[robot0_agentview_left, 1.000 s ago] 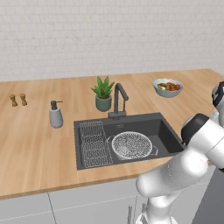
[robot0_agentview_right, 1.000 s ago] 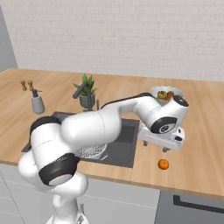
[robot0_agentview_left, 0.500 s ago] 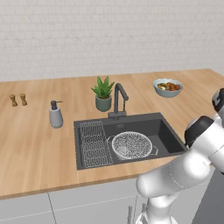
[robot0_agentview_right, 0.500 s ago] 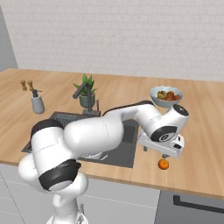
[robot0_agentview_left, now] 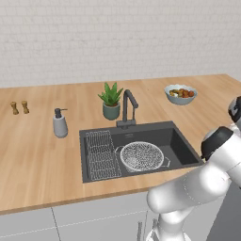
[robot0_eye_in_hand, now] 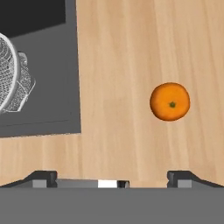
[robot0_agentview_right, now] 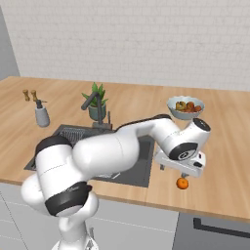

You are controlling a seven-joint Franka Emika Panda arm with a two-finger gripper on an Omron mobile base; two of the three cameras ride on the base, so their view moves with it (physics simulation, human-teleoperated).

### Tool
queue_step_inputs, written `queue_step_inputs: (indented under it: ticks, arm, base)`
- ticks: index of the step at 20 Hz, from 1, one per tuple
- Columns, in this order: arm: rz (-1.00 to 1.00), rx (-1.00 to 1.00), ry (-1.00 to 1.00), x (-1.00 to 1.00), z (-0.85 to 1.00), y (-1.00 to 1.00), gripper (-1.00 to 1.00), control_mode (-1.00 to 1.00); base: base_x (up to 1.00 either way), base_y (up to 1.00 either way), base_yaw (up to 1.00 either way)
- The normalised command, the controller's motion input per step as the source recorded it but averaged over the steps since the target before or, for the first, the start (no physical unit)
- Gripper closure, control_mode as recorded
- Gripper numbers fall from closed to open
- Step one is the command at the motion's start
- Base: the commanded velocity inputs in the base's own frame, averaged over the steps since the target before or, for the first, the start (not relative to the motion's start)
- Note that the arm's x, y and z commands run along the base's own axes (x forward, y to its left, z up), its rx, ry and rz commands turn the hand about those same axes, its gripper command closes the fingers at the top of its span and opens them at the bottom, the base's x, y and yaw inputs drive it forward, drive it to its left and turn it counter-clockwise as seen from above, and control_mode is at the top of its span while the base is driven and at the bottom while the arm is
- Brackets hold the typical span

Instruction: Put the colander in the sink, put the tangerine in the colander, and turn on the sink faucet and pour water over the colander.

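Orange, smooth tangerine (robot0_eye_in_hand: 169, 101) rests on the wooden table (robot0_eye_in_hand: 131, 52); our fingers (robot0_agentview_right: 183, 174) hang above it, spread wide for grasping. Silver mesh colander (robot0_agentview_left: 142, 156) sits ready in the dark sink (robot0_agentview_left: 181, 146).

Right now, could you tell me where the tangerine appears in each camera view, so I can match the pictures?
Left base view: not in it.
Right base view: tangerine on the counter, lower right, just below the gripper.
Hand view: right of centre, on wood.
Shared landmark: the sink to its left.
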Motion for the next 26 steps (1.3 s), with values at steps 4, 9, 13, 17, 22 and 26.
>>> queue_step_inputs:
  ticks: [4, 9, 13, 17, 22, 26]
  arm:
    - [0.00, 0.02, 0.00, 0.01, -0.18, -0.12, -1.00, -1.00]
    - [0.00, 0.00, 0.00, 0.11, -0.19, -0.04, -1.00, -1.00]
    - [0.00, 0.00, 0.00, 0.26, -0.26, -0.12, -1.00, -1.00]
    - [-0.06, -0.01, 0.00, 0.24, -0.33, -0.32, -1.00, -1.00]
    - [-0.15, -0.05, 0.01, 0.26, -0.36, -0.35, -1.00, -1.00]
    - [-0.11, -0.01, 0.01, 0.20, -0.26, -0.37, -1.00, -1.00]
  base:
    - [0.00, 0.00, 0.00]
    - [0.00, 0.00, 0.00]
    - [0.00, 0.00, 0.00]
    - [0.00, 0.00, 0.00]
    - [0.00, 0.00, 0.00]
    - [0.00, 0.00, 0.00]
